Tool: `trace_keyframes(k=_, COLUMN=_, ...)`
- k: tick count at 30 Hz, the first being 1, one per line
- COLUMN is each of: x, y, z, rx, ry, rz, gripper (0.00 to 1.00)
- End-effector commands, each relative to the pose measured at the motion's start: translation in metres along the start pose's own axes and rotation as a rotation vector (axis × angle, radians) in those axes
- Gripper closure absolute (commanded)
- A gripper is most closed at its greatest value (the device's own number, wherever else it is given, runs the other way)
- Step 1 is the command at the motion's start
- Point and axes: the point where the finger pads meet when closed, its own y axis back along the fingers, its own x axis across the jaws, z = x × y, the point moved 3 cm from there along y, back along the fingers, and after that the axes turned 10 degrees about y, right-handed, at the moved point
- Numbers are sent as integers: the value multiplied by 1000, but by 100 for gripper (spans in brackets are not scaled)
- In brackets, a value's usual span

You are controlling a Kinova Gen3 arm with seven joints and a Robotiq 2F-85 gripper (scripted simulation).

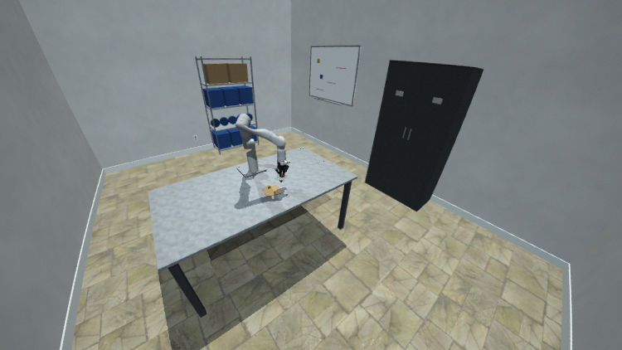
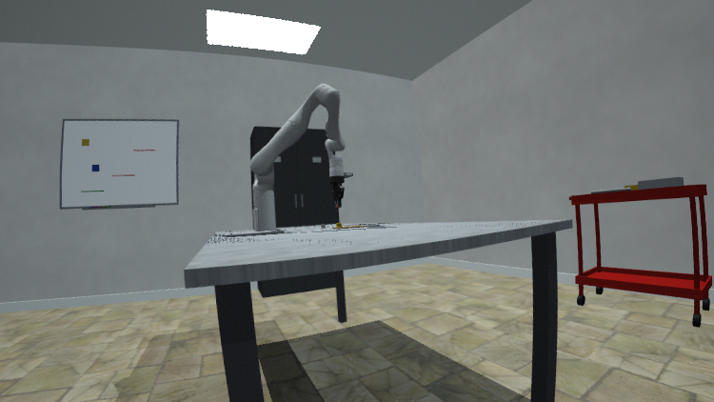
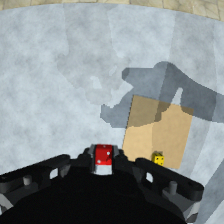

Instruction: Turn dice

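Observation:
My gripper (image 1: 282, 176) hangs above the table, beyond the mat's far right side, and is shut on a red die (image 3: 103, 158). The die shows between the fingers in the wrist view; it also shows as a red speck in the exterior view (image 2: 338, 204). The tan mat (image 3: 157, 131) lies flat on the grey table below; it also shows in the top view (image 1: 273, 190). A yellow die (image 3: 158, 159) sits on the mat near one edge, also seen in the top view (image 1: 269, 187). I see no third die in any view.
The arm's base (image 1: 250, 167) stands on the table behind the mat. A black cabinet (image 1: 417, 130), a shelf rack (image 1: 228, 102) and a red cart (image 2: 644, 239) stand away from the table.

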Motion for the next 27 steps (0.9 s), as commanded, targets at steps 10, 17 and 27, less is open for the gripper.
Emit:
trace_keyframes(k=10, x=106, y=5, z=14, rx=4, ry=-19, rz=2, gripper=85)
trace_keyframes(k=17, x=109, y=5, z=15, rx=4, ry=-17, rz=3, gripper=85)
trace_keyframes(k=27, x=109, y=4, z=15, rx=4, ry=-17, rz=3, gripper=85)
